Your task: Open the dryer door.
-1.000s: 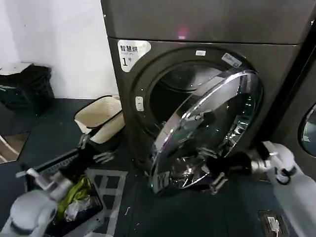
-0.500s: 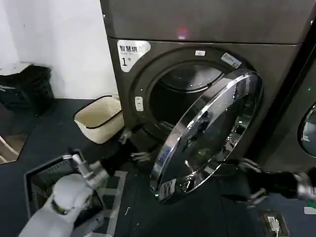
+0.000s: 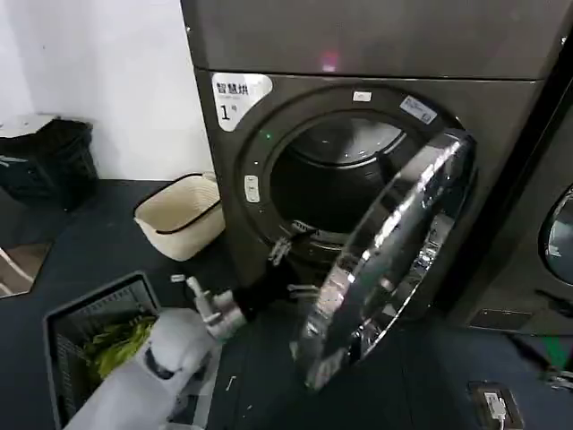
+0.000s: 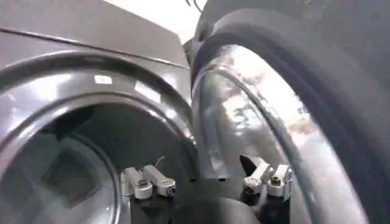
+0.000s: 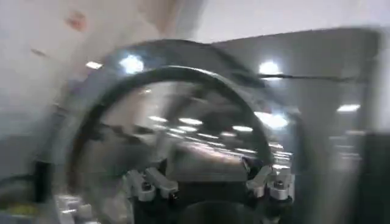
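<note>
The dryer (image 3: 376,45) carries a white "1" label (image 3: 240,94), and its drum opening (image 3: 336,179) is uncovered. The dryer door (image 3: 394,251) stands swung out on its right-hand hinge, chrome rim toward me. My left gripper (image 3: 291,269) reaches in at the opening's lower edge, close beside the door's free edge. In the left wrist view the left gripper (image 4: 207,182) is open, with the drum (image 4: 61,170) on one side and the door's inner side (image 4: 274,115) on the other, gripping nothing. My right gripper (image 5: 207,185) is open and empty before a round glass porthole (image 5: 183,134); I cannot tell whose.
A cream laundry basket (image 3: 179,215) stands on the floor left of the dryer. Under my left arm sits a dark crate (image 3: 67,318) holding green cloth (image 3: 112,340). A black bin (image 3: 49,161) is at far left, the neighbouring machine (image 3: 555,233) at right, a floor socket (image 3: 492,403) at lower right.
The door has swung farther out toward the right. My left arm rose from over the crate to the opening's lower edge. My right arm drew back from the door, off to the right.
</note>
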Motion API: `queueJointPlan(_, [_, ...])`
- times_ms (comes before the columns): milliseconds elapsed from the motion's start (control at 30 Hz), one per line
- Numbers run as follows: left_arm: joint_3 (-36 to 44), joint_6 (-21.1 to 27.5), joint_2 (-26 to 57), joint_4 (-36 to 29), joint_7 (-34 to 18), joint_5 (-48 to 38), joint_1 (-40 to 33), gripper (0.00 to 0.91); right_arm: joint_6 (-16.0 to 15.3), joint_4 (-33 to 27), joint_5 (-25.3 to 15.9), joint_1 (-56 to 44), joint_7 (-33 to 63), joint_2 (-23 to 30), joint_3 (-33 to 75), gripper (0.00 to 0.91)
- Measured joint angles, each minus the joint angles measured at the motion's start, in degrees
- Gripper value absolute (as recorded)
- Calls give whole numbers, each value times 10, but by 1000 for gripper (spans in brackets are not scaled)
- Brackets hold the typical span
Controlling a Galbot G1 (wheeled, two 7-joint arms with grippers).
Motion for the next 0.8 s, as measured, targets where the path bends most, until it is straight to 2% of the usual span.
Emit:
queueJointPlan(67, [16, 0, -7, 4, -5, 3, -10, 907, -9, 7, -50, -4, 67, 32, 27, 907])
queueJointPlan(167, [40, 0, -19, 12, -8, 7, -24, 907, -45, 14, -118, -6, 178, 77, 70, 907])
queueJointPlan(300, [67, -1, -37, 25, -16, 14, -46, 907, -94, 14, -158, -7, 314, 128, 130, 907])
queueJointPlan(467, [105, -4, -62, 51, -30, 20, -77, 907, -117, 6, -208, -10, 458, 171, 194, 907])
queueJointPlan(600, [134, -12, -85, 75, -43, 27, -99, 907, -166, -3, -265, -2, 569, 194, 234, 907])
queueJointPlan(700, [156, -21, -103, 91, -50, 36, -114, 907, -203, -9, -282, 5, 624, 211, 261, 907])
queueJointPlan(800, [173, -28, -118, 105, -59, 49, -126, 907, -219, -19, -289, 12, 656, 225, 289, 907])
